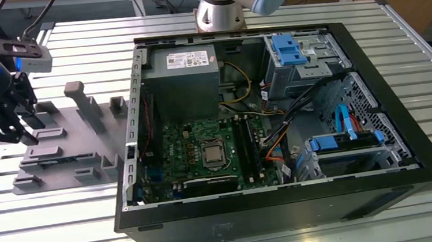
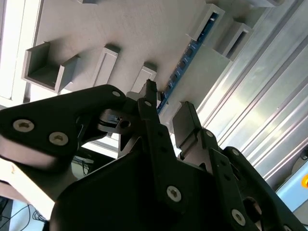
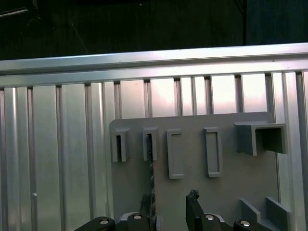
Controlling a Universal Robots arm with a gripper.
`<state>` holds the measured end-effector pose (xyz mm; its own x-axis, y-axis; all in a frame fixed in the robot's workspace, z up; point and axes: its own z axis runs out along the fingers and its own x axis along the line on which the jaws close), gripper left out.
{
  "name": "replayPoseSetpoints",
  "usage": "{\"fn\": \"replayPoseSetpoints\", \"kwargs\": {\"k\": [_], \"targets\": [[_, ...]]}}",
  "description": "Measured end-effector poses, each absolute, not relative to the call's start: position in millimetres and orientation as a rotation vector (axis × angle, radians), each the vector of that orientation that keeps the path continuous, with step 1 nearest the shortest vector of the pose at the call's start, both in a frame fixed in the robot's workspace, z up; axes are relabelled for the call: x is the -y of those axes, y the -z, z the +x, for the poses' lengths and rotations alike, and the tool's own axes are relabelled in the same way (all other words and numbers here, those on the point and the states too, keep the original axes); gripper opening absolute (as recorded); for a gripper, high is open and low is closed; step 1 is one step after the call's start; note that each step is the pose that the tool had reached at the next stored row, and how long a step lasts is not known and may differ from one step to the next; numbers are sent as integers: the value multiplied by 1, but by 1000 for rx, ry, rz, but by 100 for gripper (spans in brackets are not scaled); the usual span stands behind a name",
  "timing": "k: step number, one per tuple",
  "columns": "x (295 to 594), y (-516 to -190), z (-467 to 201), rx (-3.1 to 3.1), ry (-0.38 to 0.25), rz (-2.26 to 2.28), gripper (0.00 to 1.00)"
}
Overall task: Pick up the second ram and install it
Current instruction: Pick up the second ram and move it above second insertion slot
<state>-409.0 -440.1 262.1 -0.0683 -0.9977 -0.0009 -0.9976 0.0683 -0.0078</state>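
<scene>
Second wrist view: gripper (image 2: pixel 167 99) hangs over the tray (image 2: pixel 144 29), fingers part open (ram (image 2: pixel 180 67) on edge in its slot, beside one finger).

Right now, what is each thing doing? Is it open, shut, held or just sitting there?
Gripper: open, over the tray, holding nothing.
Ram: standing on edge in the tray, not gripped.
Tray: lying flat on the table.
Case: lying on its side, cover off, insides showing.
</scene>
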Motion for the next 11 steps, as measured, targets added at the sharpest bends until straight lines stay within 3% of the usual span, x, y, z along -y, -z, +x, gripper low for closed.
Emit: {"fn": "replayPoseSetpoints", "kwargs": {"k": [11], "targets": [[442, -257, -409, -2287, -3, -2136, 42]]}}
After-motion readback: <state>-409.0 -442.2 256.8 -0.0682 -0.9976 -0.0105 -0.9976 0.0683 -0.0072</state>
